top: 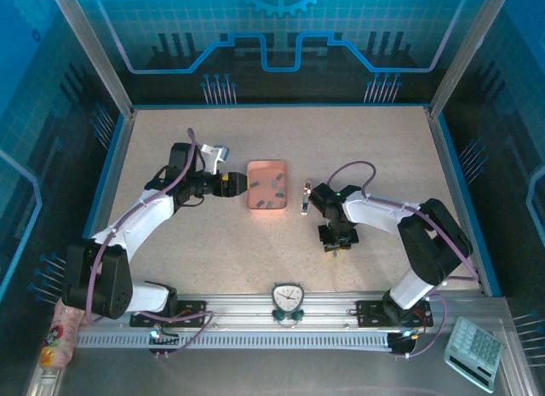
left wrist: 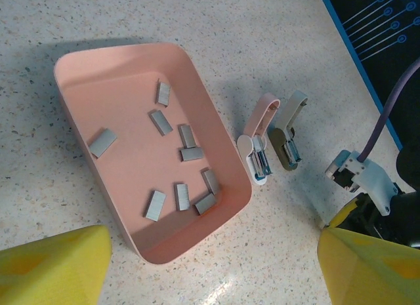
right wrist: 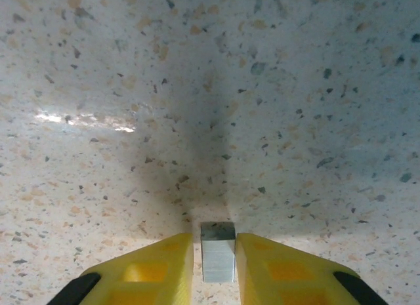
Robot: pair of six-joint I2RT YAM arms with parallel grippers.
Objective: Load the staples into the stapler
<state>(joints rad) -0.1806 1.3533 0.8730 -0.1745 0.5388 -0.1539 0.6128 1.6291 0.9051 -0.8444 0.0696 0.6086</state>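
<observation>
A pale speckled surface (top: 375, 149) lies inside a blue-walled enclosure, and the two arms reach in from its near edge. In the overhead view the left gripper (top: 239, 183) hangs at the 9 o'clock side of the salmon-pink tray (top: 253, 168). Its jaws are spread wide with nothing between them. Its own camera shows the yellow fingers (left wrist: 52, 265) framing the tray from above. This looks like a waiting post, or a spot from which to steady the tray; I cannot say which.

Inside the tray lie the loose staples (left wrist: 192, 154), about ten short grey strips scattered flat, with the walls keeping them together. At the tray's 3 o'clock, just beside it and not touching, lies the stapler (left wrist: 259, 138). Its pink top appears swung open and its silvery metal faces up, presumably so a strip can go in. Whether the beige piece (left wrist: 287, 131) alongside is its other half I cannot tell.

At about 5 o'clock from the stapler, the right gripper (top: 334, 243) points down at bare surface. Its jaws stand close together around one staple strip (right wrist: 218, 256), with a slight gap beside it, and low over the surface. A hold by its sides would leave the strip's end free, which suits feeding it into the stapler. The strip is small and would probably twist easily if the pinch is uneven.
</observation>
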